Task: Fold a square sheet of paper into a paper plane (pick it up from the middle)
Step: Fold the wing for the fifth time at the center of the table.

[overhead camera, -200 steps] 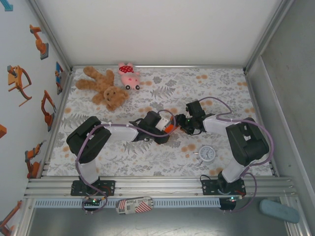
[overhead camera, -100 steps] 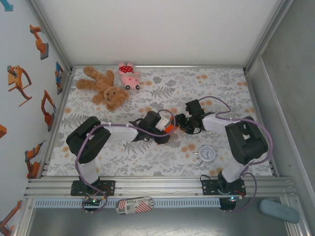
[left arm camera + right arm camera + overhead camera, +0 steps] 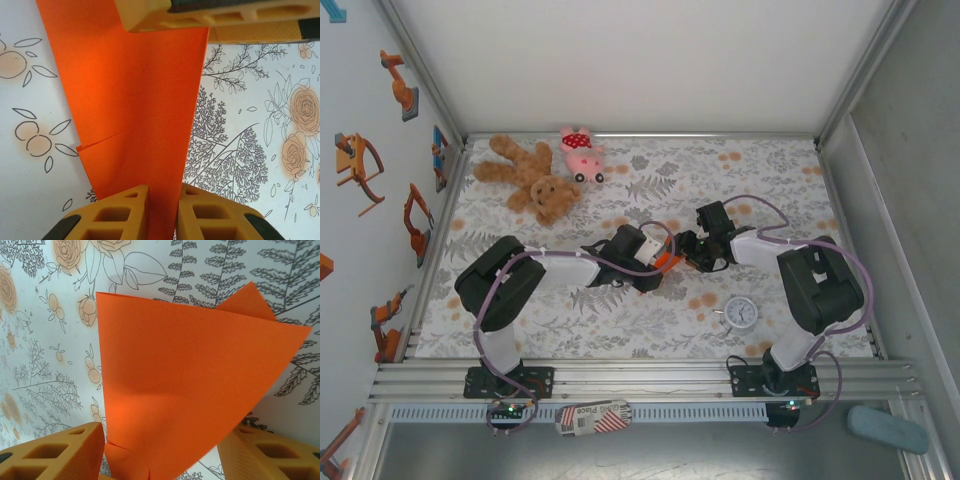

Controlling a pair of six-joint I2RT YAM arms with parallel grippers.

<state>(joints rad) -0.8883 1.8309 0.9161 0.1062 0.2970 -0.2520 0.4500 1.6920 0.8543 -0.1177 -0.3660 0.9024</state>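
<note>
My left pincer (image 3: 164, 194) is part open around the narrow end of the folded orange paper (image 3: 665, 261), which sits beyond and left of the clock (image 3: 741, 313). My right pincer (image 3: 162, 432) straddles the wide end, but I cannot tell if it grips. The teddy bear (image 3: 532, 180) and pig (image 3: 582, 153) lie much farther left of the clock, on the worktop (image 3: 770, 190).

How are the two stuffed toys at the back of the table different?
The teddy bear is brown; the pig is pink with a red spotted patch. The bear is larger and lies sprawled, limbs spread; the pig is compact. The bear lies left of the pig. Both are plush toys at the far left of the table.
</note>
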